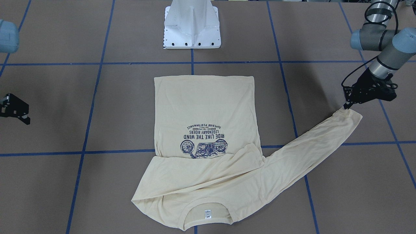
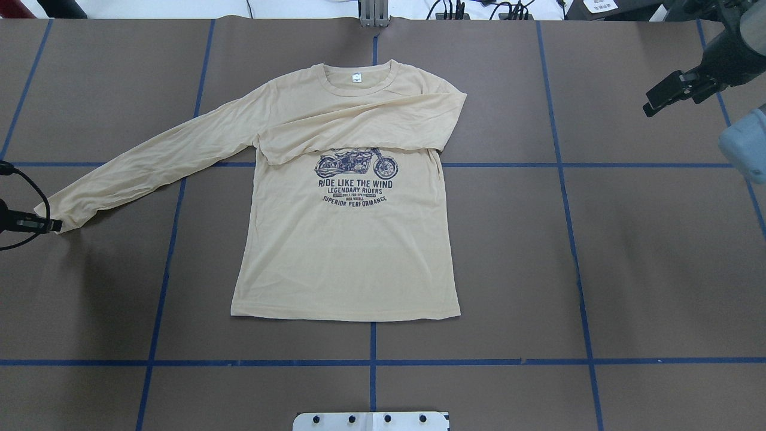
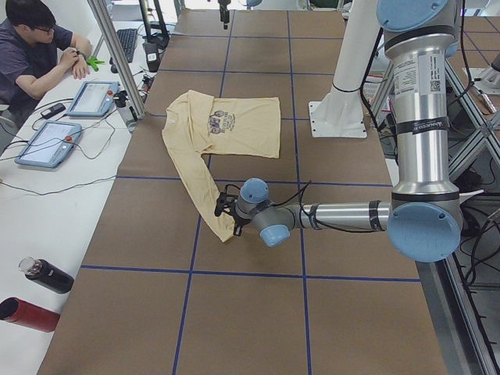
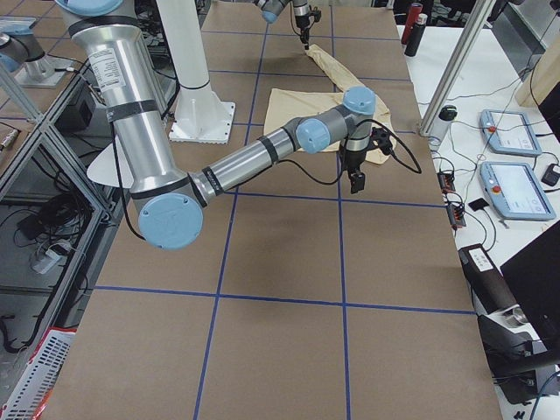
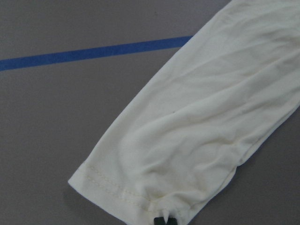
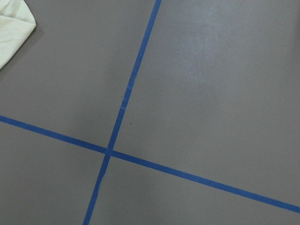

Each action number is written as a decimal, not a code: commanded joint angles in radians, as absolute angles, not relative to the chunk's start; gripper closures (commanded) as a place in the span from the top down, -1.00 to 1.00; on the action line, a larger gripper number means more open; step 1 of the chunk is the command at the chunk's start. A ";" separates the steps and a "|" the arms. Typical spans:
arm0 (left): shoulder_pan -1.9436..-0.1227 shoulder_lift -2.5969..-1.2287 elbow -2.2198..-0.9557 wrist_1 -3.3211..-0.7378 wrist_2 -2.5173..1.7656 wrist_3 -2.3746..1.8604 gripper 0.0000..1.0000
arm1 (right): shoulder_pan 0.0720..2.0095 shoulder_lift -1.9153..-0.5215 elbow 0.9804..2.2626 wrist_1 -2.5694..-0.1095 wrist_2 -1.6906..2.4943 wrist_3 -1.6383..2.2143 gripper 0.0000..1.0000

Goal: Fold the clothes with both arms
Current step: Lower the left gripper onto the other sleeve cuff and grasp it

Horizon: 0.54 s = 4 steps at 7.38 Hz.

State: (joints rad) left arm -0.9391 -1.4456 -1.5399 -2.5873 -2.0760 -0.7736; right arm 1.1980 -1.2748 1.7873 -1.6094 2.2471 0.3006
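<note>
The clothes are one cream-yellow long-sleeved shirt [image 2: 347, 257] lying flat, print up, on the brown table, with its neck tag [image 2: 356, 76] on the far side. One sleeve is folded across the chest [image 2: 359, 126], covering the top of the print. The other sleeve [image 2: 149, 164] stretches out toward my left arm. My left gripper [image 2: 52, 225] is shut on that sleeve's cuff [image 5: 140, 187], which lies low on the table; its tips [image 5: 164, 220] pinch the hem. My right gripper [image 2: 647, 103] hovers open and holds nothing, well off the shirt's folded shoulder [image 6: 14, 28].
The white pedestal base [image 1: 191, 26] stands behind the shirt's hem. Blue tape lines [image 2: 372, 362] grid the table. Along a side bench a person [image 3: 39, 47] sits by tablets [image 3: 47, 144], with two bottles [image 3: 43, 275] near the table's end.
</note>
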 commanded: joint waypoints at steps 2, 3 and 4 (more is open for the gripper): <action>-0.959 -1.565 -1.749 -2.222 -2.080 -0.765 -1.00 | 1.198 -1.275 1.787 -1.611 2.255 0.301 0.99; -0.966 -1.686 -1.826 -2.034 -2.076 -0.765 -1.00 | 1.198 -1.275 1.787 -1.611 2.256 0.301 0.99; -0.965 -1.807 -1.851 -1.903 -2.079 -0.765 -1.00 | 1.198 -1.275 1.787 -1.611 2.256 0.301 0.99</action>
State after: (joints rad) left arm -0.9626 -1.6605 -1.7874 -2.1024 -2.0782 -0.7656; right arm 1.1980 -1.2747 1.7871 -1.6106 2.2550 0.3006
